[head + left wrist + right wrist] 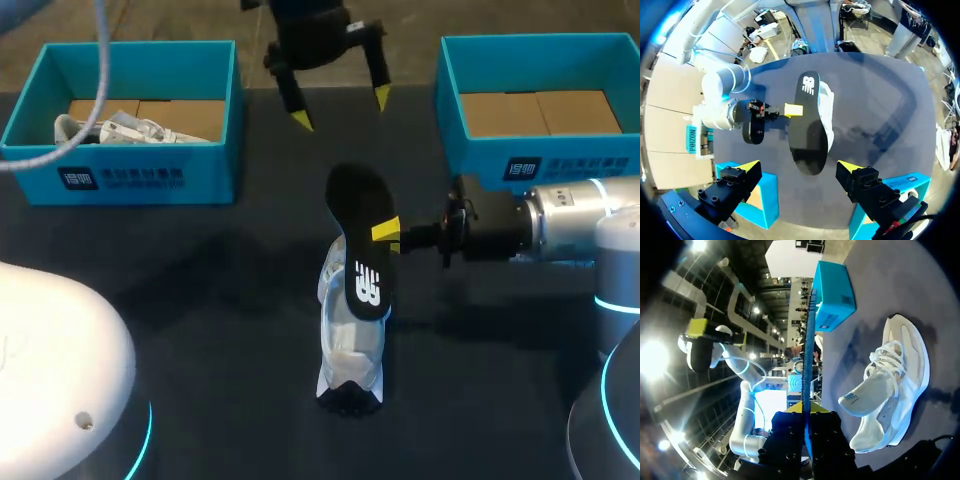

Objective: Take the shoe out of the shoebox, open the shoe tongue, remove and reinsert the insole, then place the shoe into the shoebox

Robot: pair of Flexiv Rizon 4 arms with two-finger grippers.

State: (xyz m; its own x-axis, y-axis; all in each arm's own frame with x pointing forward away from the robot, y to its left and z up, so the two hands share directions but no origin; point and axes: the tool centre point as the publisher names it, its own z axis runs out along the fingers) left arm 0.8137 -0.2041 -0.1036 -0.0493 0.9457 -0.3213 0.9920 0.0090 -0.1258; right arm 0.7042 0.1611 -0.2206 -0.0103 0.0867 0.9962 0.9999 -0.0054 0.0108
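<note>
Nearest on the counter (200,300), the white shoe (350,350) was seen lying out of its box, near the middle, with its laces loose and its tongue raised in the right wrist view. Just above it, the black insole (358,205) was held clear of the shoe, its logo end over the shoe's opening and its other end pointing away toward the boxes. Whether the lower end touched the shoe could not be told. The right hand (395,235) was clenched on the insole's edge, which was pinched between both yellow tips from two sides.

Farther off, the left hand (340,108) was seen hovering released, its fingers spread and nothing between them. Beyond it, one blue shoebox (120,175) was set at the left with white contents inside, and another shoebox (540,160) at the right, showing only its cardboard floor.

The step in hand was judged to be the insole work: removal done, reinsertion not yet made. For the next move, the insole would need to be tilted and fed into the opening, probably with the shoe steadied by the free hand.
</note>
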